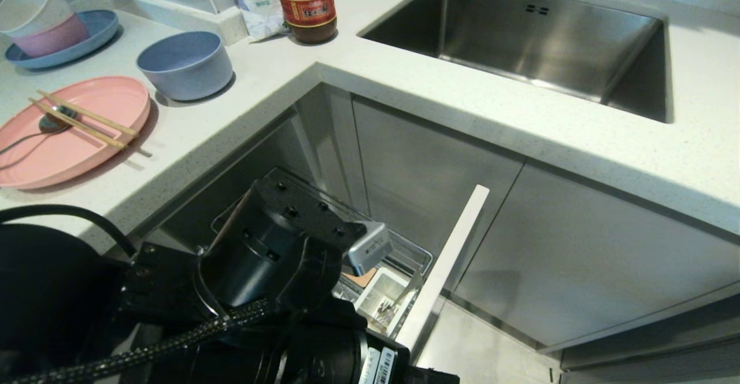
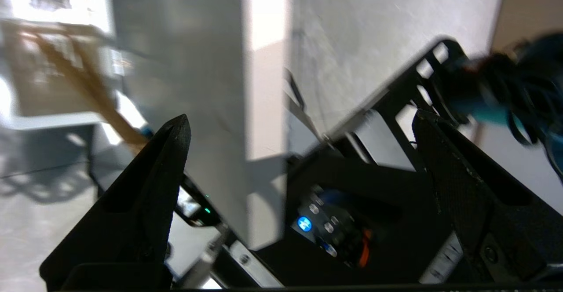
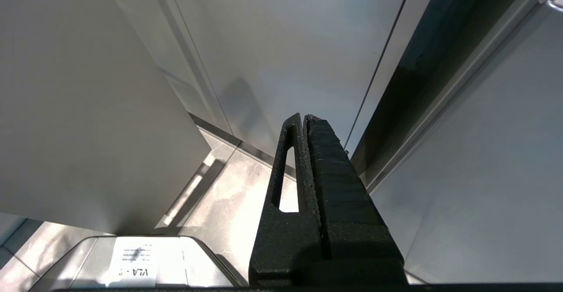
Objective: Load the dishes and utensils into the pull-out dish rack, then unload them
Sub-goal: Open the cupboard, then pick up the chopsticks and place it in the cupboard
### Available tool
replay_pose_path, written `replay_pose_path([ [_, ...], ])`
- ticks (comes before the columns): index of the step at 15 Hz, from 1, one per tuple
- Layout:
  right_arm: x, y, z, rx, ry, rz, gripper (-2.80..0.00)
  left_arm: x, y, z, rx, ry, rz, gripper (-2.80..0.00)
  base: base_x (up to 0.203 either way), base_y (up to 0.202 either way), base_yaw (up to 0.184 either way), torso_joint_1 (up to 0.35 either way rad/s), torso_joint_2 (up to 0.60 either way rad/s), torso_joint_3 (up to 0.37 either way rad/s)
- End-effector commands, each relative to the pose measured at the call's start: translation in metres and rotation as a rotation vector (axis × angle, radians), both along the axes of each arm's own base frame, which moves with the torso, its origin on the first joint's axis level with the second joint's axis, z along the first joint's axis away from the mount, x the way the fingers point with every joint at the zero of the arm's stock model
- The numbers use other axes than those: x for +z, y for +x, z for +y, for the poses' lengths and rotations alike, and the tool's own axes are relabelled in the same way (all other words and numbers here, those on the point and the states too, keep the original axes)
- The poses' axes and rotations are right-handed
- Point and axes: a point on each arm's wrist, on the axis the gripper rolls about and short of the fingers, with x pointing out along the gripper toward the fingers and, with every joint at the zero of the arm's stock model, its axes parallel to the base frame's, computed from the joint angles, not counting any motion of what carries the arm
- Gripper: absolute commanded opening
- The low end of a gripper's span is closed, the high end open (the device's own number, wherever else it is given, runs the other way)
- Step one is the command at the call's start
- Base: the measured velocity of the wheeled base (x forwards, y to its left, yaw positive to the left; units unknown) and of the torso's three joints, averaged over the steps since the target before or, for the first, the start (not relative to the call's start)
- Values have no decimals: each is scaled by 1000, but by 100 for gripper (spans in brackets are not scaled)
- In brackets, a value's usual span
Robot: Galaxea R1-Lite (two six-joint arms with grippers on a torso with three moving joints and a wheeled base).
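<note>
My own left arm (image 1: 272, 257) hangs over the pulled-out dish rack (image 1: 404, 251), covering most of the basket from above. The rack's pale front panel (image 1: 445, 268) stands at its outer end as a wall. The countertop edge (image 1: 231, 147) overhangs behind. Bare floor (image 1: 480, 349) lies open beside the panel.

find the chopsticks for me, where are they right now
In the head view the chopsticks lie across the pink plate on the counter's left side, near the blue-grey bowl.
</note>
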Motion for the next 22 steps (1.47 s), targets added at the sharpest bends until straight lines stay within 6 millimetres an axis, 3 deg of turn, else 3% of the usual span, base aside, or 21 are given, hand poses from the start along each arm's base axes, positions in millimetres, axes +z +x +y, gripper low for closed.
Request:
replay_pose_path([
  [1,0,0,0,0,0,-3,-280,-2,-4,-2,-40,-7,32,0,0,0,0,0,0,0],
  [16,0,0,0,-1,0,-3,-280,0,-10,1,-120,-43,86,0,0,0,0,0,0,0],
  [22,0,0,0,0,0,-3,-280,7,-1,12,-89,-46,40,0,0,0,0,0,0,0],
])
